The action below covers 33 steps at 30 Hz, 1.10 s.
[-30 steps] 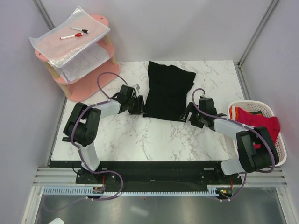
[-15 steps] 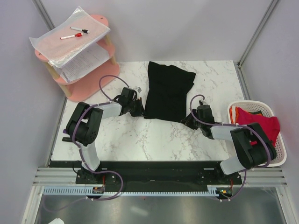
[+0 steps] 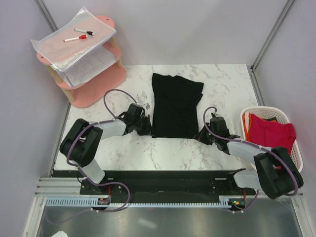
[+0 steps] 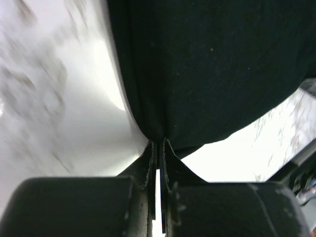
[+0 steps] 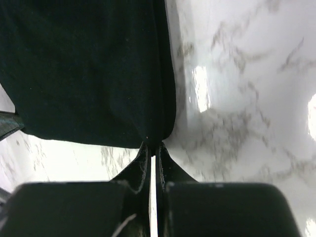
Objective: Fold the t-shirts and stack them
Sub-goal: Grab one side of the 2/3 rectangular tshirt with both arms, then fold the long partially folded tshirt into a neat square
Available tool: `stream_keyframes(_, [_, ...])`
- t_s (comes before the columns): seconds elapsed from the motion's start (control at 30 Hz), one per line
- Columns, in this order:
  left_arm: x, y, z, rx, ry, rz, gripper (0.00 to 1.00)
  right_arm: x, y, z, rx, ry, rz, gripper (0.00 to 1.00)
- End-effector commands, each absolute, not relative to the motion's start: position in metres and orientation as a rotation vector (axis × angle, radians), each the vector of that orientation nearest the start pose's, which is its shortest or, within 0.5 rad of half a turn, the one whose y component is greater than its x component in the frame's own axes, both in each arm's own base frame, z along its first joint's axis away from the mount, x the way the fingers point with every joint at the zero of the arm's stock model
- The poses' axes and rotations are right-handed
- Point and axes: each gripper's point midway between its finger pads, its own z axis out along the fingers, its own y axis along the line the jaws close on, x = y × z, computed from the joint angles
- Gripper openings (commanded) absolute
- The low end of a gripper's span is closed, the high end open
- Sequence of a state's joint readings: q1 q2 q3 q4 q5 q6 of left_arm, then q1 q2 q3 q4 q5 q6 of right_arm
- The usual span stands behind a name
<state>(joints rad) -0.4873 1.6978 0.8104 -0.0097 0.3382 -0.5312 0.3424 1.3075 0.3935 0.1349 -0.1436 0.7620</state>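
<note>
on the near half of the glossy, grey-veined marble table (image 3: 148, 150) the two arms reach inward. the left gripper (image 4: 157, 148) is pressed together on the near left corner of the black t-shirt (image 3: 177, 106), and the matte cloth puckers into a small gather at its tips. the right gripper (image 5: 152, 148) pinches the near right corner the same way. the shirt lies flat between them as a tall soft rectangle in mid-table, its far edge a little uneven.

at the right edge, a white slatted plastic basket (image 3: 294, 167) holds a crumpled red t-shirt (image 3: 270, 132), with a strip of an orange t-shirt (image 3: 245, 120) at its left side. far left stands a rounded pink three-tier shelf (image 3: 96, 81) with papers in a clear sleeve (image 3: 54, 47) and two markers (image 3: 79, 35) on top.

a second ago both grippers stood spread beside the shirt; now they are clamped, and the shirt sits nearer and squarer, though its far right corner still flares out.
</note>
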Motion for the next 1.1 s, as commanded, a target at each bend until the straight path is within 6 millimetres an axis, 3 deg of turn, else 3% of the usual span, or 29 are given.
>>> stream_keyframes(0.0, [0.231,-0.235,0.013,0.106,2.733,-0.75,0.02,0.217,0.143,0.009,0.377,2.565,0.64,0.0])
stream_keyframes(0.13, [0.215,-0.236,0.038,0.137,2.687,-0.748,0.02,0.211,0.148,0.034,0.304,2.522,0.693,0.0])
stream_keyframes(0.23, [0.223,-0.23,0.067,0.11,2.605,-0.717,0.02,0.219,0.148,0.059,0.268,2.441,0.705,0.0])
stream_keyframes(0.37, [0.25,-0.225,0.111,0.091,2.483,-0.641,0.02,0.242,0.15,0.094,0.238,2.32,0.701,0.0])
stream_keyframes(0.47, [0.269,-0.225,0.132,0.096,2.434,-0.584,0.02,0.27,0.152,0.123,0.21,2.229,0.67,0.0])
stream_keyframes(0.53, [0.277,-0.228,0.137,0.111,2.427,-0.574,0.02,0.287,0.15,0.13,0.205,2.203,0.623,0.0])
stream_keyframes(0.6, [0.291,-0.231,0.151,0.108,2.389,-0.568,0.02,0.307,0.15,0.15,0.19,2.142,0.588,0.0])
stream_keyframes(0.63, [0.296,-0.232,0.151,0.109,2.392,-0.558,0.02,0.316,0.15,0.149,0.183,2.143,0.566,0.0])
stream_keyframes(0.67, [0.306,-0.232,0.161,0.097,2.369,-0.559,0.02,0.33,0.15,0.166,0.171,2.095,0.539,0.0])
stream_keyframes(0.73, [0.318,-0.23,0.162,0.077,2.368,-0.548,0.02,0.35,0.152,0.172,0.168,2.063,0.513,0.0])
stream_keyframes(0.77, [0.329,-0.231,0.173,0.063,2.338,-0.554,0.02,0.358,0.152,0.176,0.168,2.046,0.5,0.0])
stream_keyframes(0.8, [0.334,-0.232,0.177,0.072,2.329,-0.552,0.02,0.37,0.149,0.19,0.174,2.008,0.466,0.0])
stream_keyframes(0.83, [0.34,-0.233,0.177,0.071,2.326,-0.547,0.02,0.379,0.149,0.186,0.179,2.011,0.443,0.0])
stream_keyframes(0.87, [0.352,-0.235,0.182,0.065,2.314,-0.546,0.02,0.392,0.152,0.203,0.179,1.96,0.45,0.0])
stream_keyframes(0.93, [0.365,-0.236,0.183,0.073,2.312,-0.529,0.02,0.409,0.152,0.203,0.179,1.952,0.422,0.0])
stream_keyframes(0.97, [0.378,-0.238,0.185,0.073,2.305,-0.522,0.02,0.419,0.154,0.218,0.181,1.923,0.426,0.0])
stream_keyframes(1.03, [0.394,-0.238,0.195,0.065,2.279,-0.523,0.02,0.434,0.157,0.213,0.177,1.927,0.406,0.0])
stream_keyframes(1.07, [0.401,-0.236,0.194,0.061,2.281,-0.522,0.02,0.443,0.158,0.224,0.177,1.904,0.41,0.0])
